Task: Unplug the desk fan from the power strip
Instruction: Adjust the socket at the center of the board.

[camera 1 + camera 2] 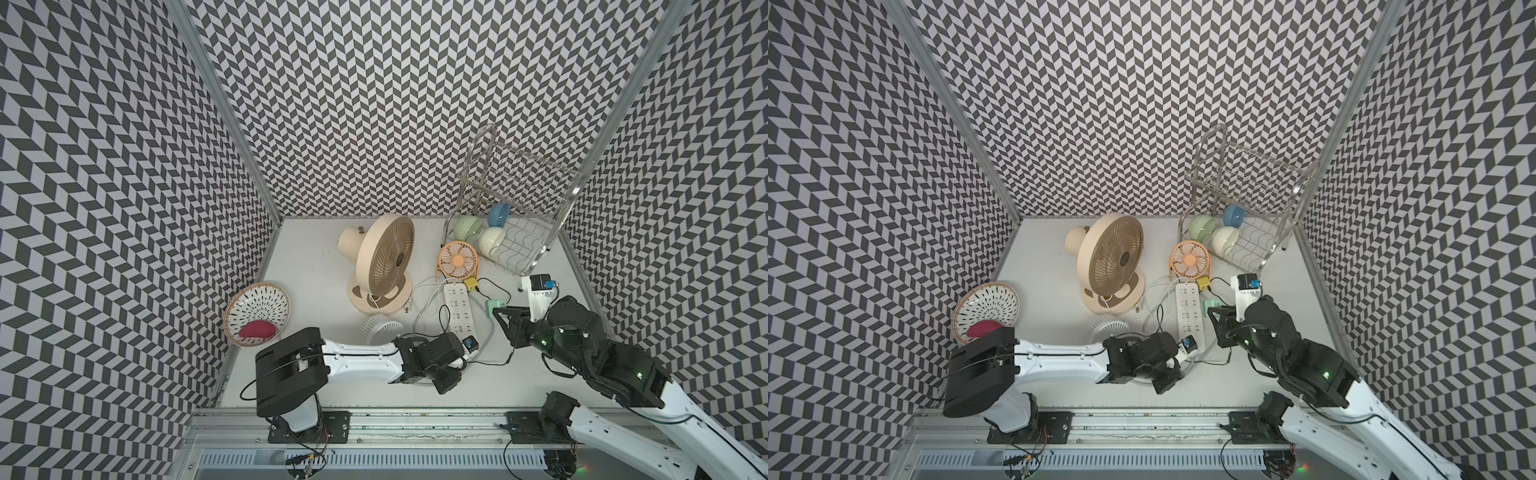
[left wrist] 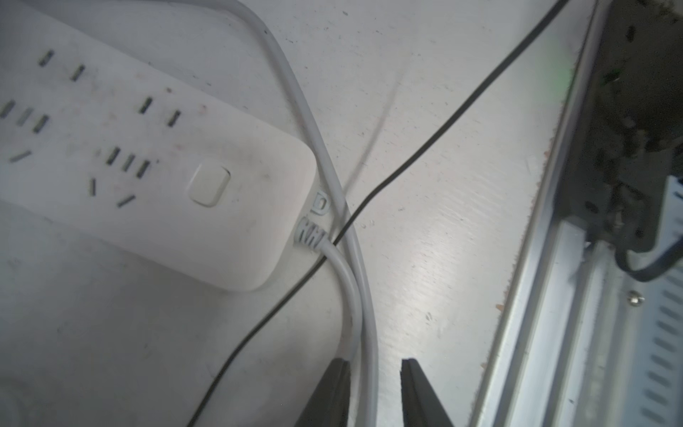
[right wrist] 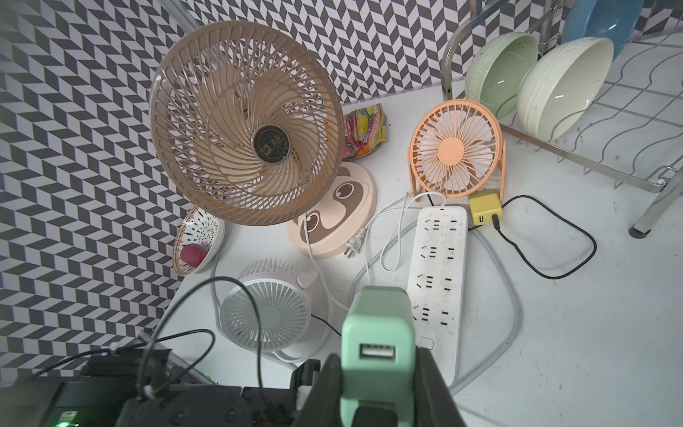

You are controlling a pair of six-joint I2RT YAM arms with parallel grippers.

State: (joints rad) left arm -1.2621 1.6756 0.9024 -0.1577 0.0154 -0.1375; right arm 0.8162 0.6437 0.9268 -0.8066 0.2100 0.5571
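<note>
Starting at the left, we find the left gripper [image 2: 373, 377] low over the white table [image 1: 316, 270], right at the near end of the power strip [image 1: 459, 309], the end with the square button [image 2: 209, 185]. Its jaws stand a little apart and pinch nothing. The strip's thick white cord [image 2: 347, 295] runs up against one finger [image 2: 332, 392]. Another white cord [image 2: 369, 351] passes through the gap, clear of the other finger. A thin black cable [image 2: 425, 155] crosses both cords just off the strip's corner.

The strip lies flat and runs away from that gripper toward the orange fan [image 1: 458, 260]. The large beige fan [image 1: 388, 253] stands to its left, and a yellow adapter [image 1: 471, 284] sits at its far right corner.

Further right, just beside the strip's middle, the right gripper [image 3: 377, 356] has its jaws closed on the sides of a mint-green adapter [image 3: 377, 314]. In both top views the adapter sits off the strip's right edge, clear of the sockets.
</note>
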